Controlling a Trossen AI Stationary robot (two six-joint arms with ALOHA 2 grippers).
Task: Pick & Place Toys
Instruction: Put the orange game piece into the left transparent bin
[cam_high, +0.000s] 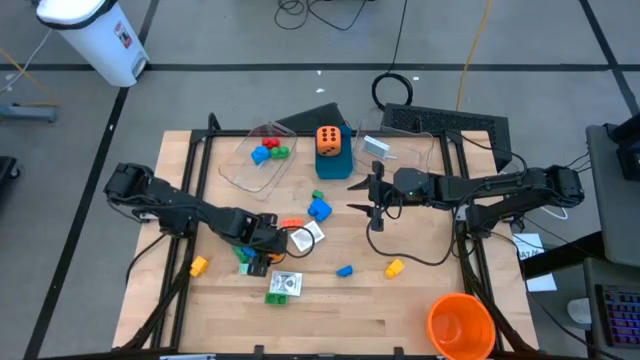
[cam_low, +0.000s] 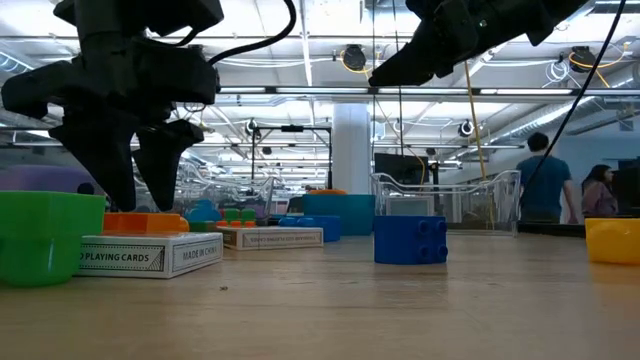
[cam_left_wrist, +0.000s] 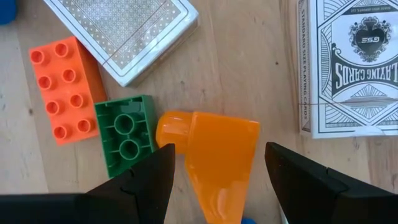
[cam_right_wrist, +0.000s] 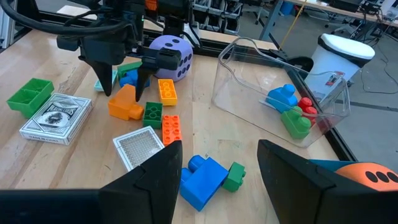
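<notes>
My left gripper (cam_left_wrist: 219, 152) is open and points down. Its two fingers stand on either side of an orange scoop-shaped piece (cam_left_wrist: 217, 155) that lies flat on the table, and I see no touch. A green brick (cam_left_wrist: 124, 140) and an orange brick (cam_left_wrist: 62, 87) lie next to it. A purple die (cam_right_wrist: 171, 50) sits behind them. My right gripper (cam_right_wrist: 217, 180) is open and empty, raised above a blue brick (cam_right_wrist: 205, 177) near the table's middle. An orange die (cam_high: 328, 138) sits on a blue box (cam_high: 335, 165).
Two card decks (cam_left_wrist: 130, 28) (cam_left_wrist: 351, 68) lie close to my left gripper. A clear tub (cam_right_wrist: 280, 93) holds blue, red and green bricks, and a second clear tub (cam_high: 395, 150) stands at the far right. Yellow bricks (cam_high: 197, 266) (cam_high: 394, 268) and an orange cup (cam_high: 460, 325) are near the front.
</notes>
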